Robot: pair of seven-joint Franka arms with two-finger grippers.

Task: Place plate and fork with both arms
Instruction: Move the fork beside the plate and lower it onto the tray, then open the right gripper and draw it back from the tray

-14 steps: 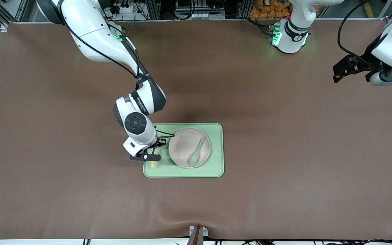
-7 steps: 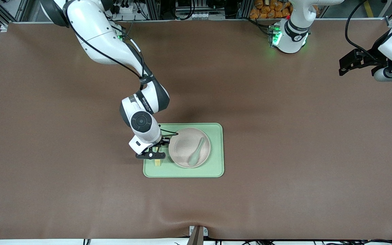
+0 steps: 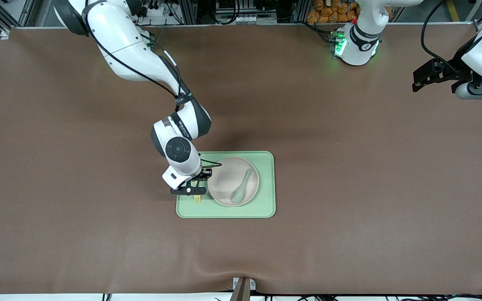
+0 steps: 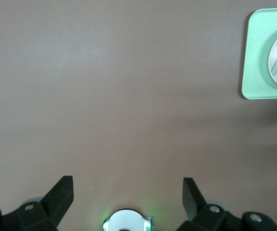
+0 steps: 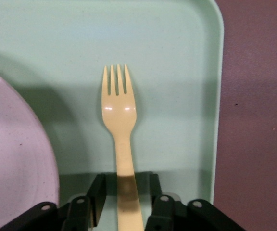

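The right gripper (image 3: 191,189) has let go of the fork's handle and hangs over the strip of the green tray (image 3: 266,184) toward the right arm's end of the table, just beside the plate (image 3: 226,179). From the wrist camera the fork points straight out from the jaws, tines away from the gripper, with bare tray under it and the plate's rim close alongside. The fork is touching the tray.

The plate already sits on the tray, with a pale green spoon (image 3: 241,187) lying in it, so what's left, I'd say, is drawing the gripper away from the fork. To do that well, the arm should lift clear and leave the fork flat on that narrow strip, keeping it parallel to the tray's edge and clear of the plate's rim, so it doesn't tip or bounce onto the plate.

The right arm reaches from its base out over the table, elbow bent, wrist turned down over the tray's edge. The left gripper (image 4: 128,197) waits well apart, up over bare table at the left arm's end, its fingers spread wide and holding nothing.
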